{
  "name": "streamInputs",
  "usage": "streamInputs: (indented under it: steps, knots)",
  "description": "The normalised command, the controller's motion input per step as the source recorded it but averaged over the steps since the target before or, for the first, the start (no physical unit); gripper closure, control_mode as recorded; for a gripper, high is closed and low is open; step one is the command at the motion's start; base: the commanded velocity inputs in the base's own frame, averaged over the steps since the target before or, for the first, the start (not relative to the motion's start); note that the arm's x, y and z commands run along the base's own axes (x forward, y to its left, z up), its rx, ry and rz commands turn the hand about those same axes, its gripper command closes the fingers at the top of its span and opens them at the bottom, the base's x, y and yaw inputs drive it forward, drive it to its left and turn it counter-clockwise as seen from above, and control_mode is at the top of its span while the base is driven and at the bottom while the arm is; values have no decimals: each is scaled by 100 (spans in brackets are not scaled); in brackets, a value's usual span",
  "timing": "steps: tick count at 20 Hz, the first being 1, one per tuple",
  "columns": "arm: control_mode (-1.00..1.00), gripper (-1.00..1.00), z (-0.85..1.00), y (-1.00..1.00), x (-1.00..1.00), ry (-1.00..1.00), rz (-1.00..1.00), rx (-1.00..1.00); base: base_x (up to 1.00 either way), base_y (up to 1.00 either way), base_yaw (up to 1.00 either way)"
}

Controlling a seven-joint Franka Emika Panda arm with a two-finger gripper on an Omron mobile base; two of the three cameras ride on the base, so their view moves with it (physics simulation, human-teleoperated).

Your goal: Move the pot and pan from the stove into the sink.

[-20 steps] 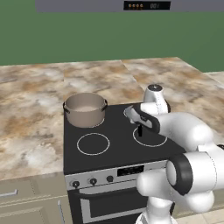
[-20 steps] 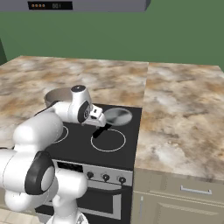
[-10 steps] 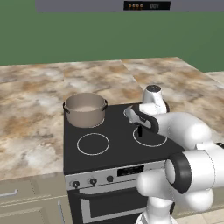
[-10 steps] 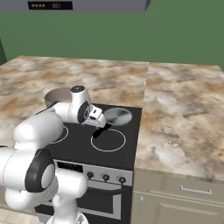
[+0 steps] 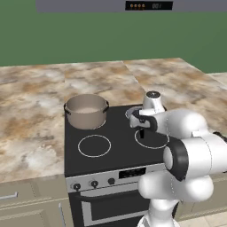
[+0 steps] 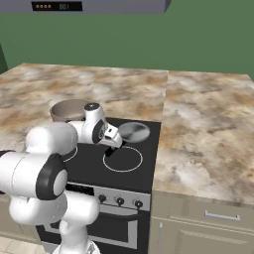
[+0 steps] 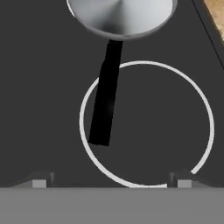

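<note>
In the left base view, a marbled brown counter (image 5: 31, 128) is seen before a green wall (image 5: 88, 35), with the black stove (image 5: 111, 146) at centre. The pot (image 5: 86, 111) stands on the stove's upper left burner. The pan (image 5: 133, 113) is partly hidden behind the arm.

In the right base view, the pan (image 6: 133, 132) lies at the stove's (image 6: 134, 168) upper right, the pot (image 6: 67, 110) at centre left.

In the hand view, the claw (image 7: 111, 181) is spread wide over a white burner ring (image 7: 210, 127); the pan's (image 7: 122, 15) black handle (image 7: 106, 100) crosses it, ungripped.

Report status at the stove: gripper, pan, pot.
Gripper open, above pan handle, holding nothing. Pan and pot both on stove. Nothing blocking the handle.
</note>
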Motion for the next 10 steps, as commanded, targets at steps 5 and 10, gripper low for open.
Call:
streamInputs:
  steps: [5, 10]
  knots:
    - [-100, -100, -38, -20, 18, -2, -3, 0, 0, 0, 0]
    - [-100, -100, -36, -16, 12, -3, -3, 0, 0, 0, 0]
